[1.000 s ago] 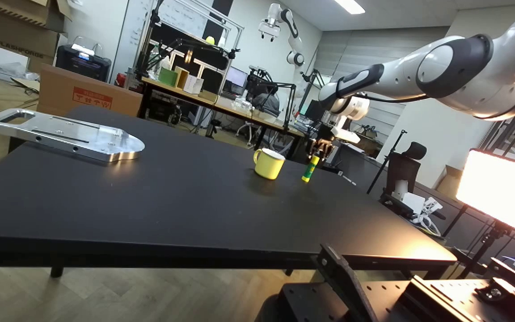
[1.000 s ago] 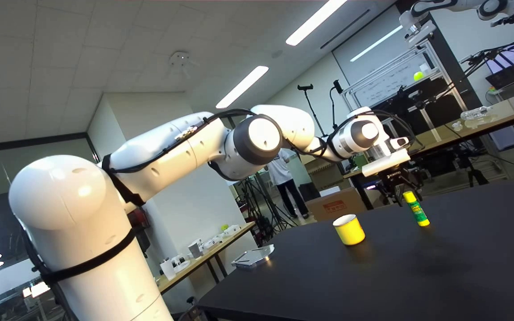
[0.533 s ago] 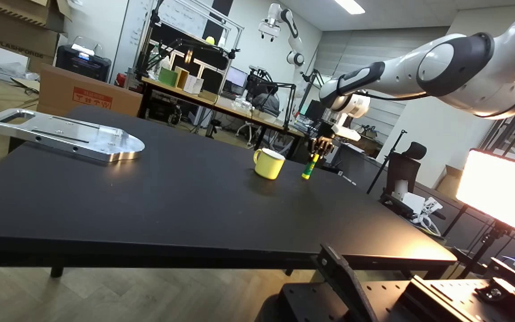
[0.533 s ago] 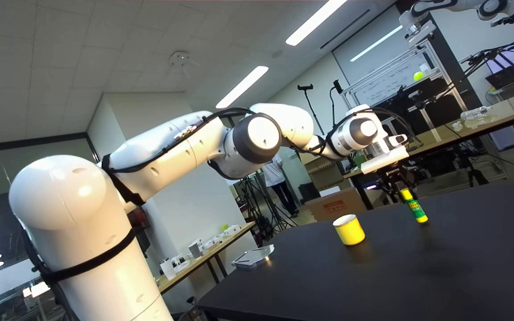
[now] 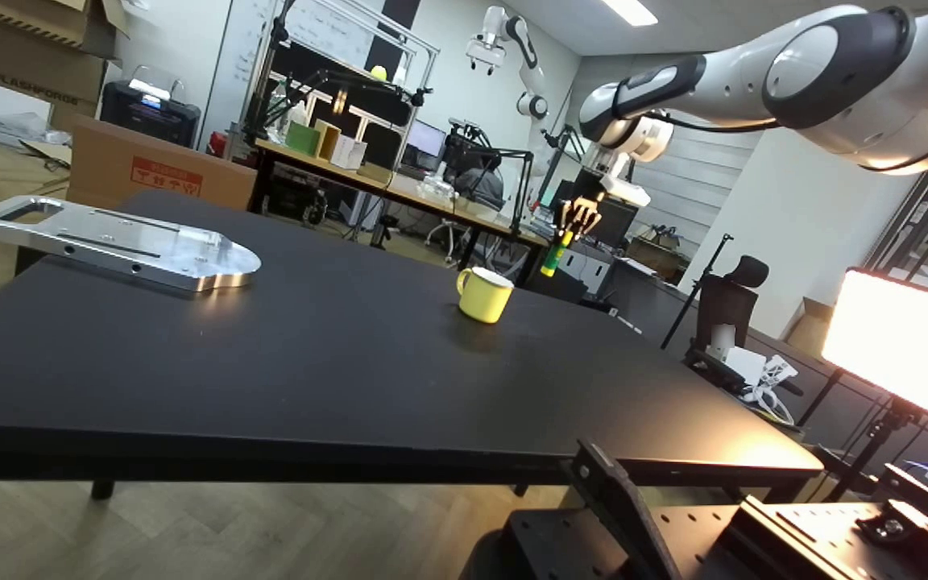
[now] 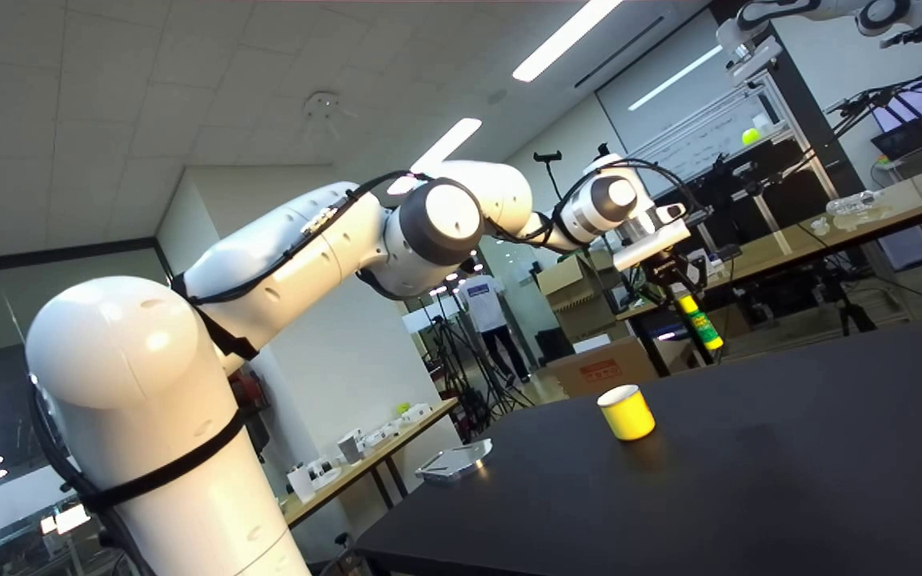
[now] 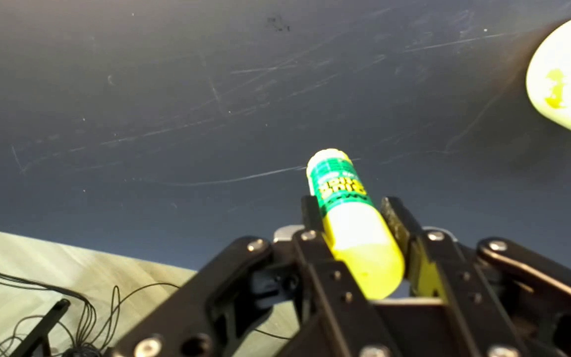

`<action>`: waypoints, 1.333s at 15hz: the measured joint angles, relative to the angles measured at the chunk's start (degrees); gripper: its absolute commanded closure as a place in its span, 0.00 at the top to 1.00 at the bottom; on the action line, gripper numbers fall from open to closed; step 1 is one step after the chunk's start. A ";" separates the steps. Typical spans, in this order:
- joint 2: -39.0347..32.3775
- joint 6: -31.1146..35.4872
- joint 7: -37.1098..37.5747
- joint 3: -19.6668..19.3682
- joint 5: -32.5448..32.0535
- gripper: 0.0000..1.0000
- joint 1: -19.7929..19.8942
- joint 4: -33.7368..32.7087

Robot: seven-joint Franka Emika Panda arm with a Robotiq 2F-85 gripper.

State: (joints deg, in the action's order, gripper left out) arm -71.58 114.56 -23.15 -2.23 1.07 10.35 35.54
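A yellow and green glue stick [image 7: 337, 181] is held between the black fingers of my gripper [image 7: 354, 210], which is shut on it. The stick leans within the grip, its yellow cap end towards the palm and the other end sticking out past the fingertips. In both exterior views the glue stick [image 5: 555, 256] [image 6: 701, 324] hangs in the air, its lower end well off the black table [image 5: 311, 370]. A yellow mug with a white inside [image 5: 484, 296] [image 6: 627, 414] stands upright on that table, apart from the gripper; part of the mug [image 7: 563, 74] shows at the right of the wrist view.
A flat silver metal plate with a handle slot [image 5: 122, 242] [image 6: 454, 462] lies on the table, away from the mug. A bright lamp panel [image 5: 907, 346] and a black bracket [image 5: 617, 507] stand near the table. Cables [image 7: 85, 317] lie on the floor beyond its edge.
The fingers have closed on the glue stick, which stood on the table a second ago. Gripper and stick have risen together. Mug and metal plate have stayed where they were.
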 measured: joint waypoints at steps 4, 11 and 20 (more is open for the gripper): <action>3.59 -2.01 -1.86 1.05 0.00 0.09 -2.46 1.67; 13.86 -3.05 -6.03 2.22 -0.02 0.09 -5.89 14.71; 26.09 2.29 -14.31 6.14 -1.00 0.09 -5.94 38.45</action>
State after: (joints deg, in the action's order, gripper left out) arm -45.49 116.85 -37.46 3.91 0.07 4.42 73.99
